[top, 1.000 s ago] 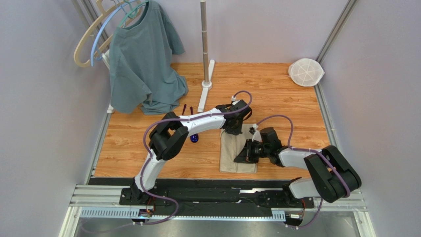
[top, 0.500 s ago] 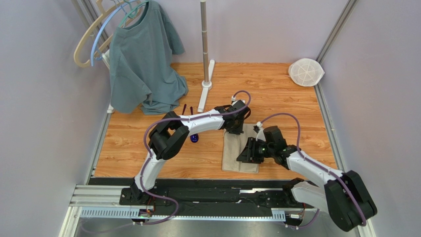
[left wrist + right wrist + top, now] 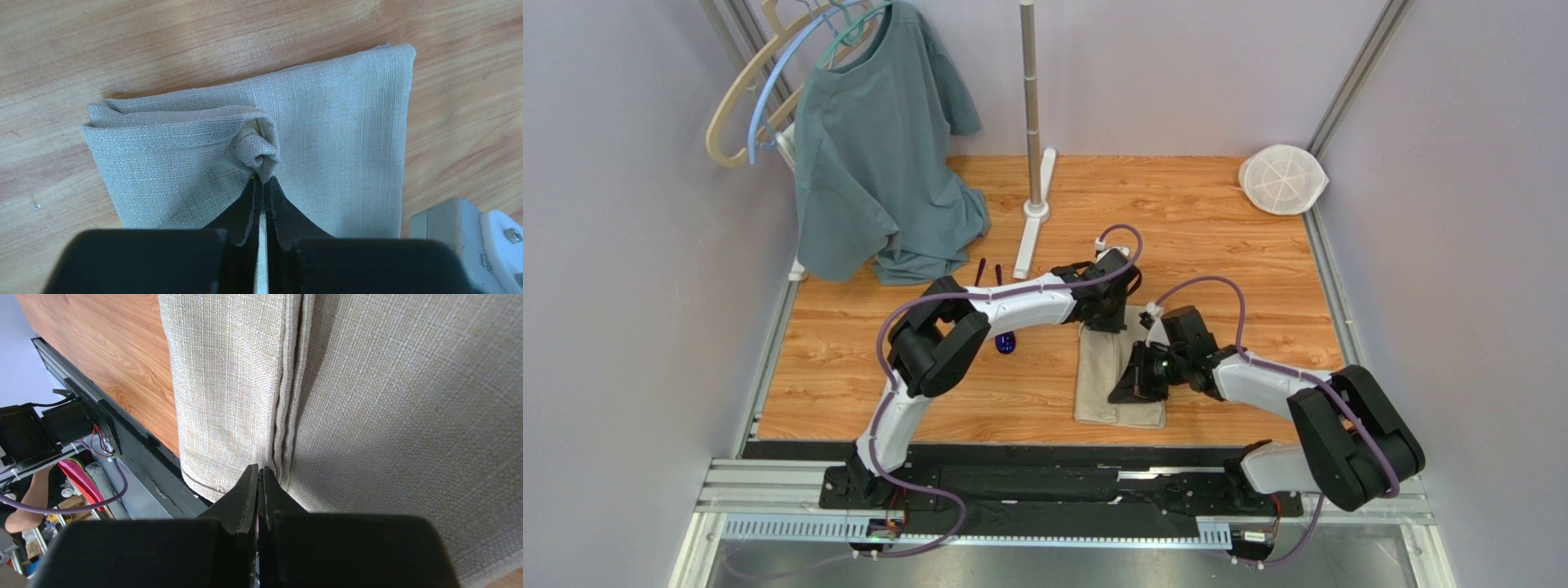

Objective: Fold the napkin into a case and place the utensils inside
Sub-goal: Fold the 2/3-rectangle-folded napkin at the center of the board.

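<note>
The beige napkin (image 3: 1100, 390) lies folded into a narrow oblong on the wood table. My left gripper (image 3: 1100, 316) is at its far end, shut on a bunched-up fold of the cloth (image 3: 258, 150), as the left wrist view (image 3: 260, 179) shows. My right gripper (image 3: 1133, 382) is near the middle of the napkin's width, toward its near end, shut with its tips (image 3: 259, 471) on the layered folded edge (image 3: 285, 416). Two spoons lie left of the napkin, partly under my left arm: a purple bowl (image 3: 1005, 344) and dark handle ends (image 3: 981, 271) show.
A grey-green T-shirt (image 3: 873, 159) hangs at the back left beside hangers (image 3: 756, 92). A metal pole on a white base (image 3: 1032, 135) stands at the back centre. A white mesh disc (image 3: 1282, 179) lies in the back right corner. The black rail (image 3: 1051, 472) runs along the near edge.
My right arm's elbow swung out to the right, then back, while its gripper stayed on the folded edge along the napkin's middle. My left gripper has kept its hold at the far end.
</note>
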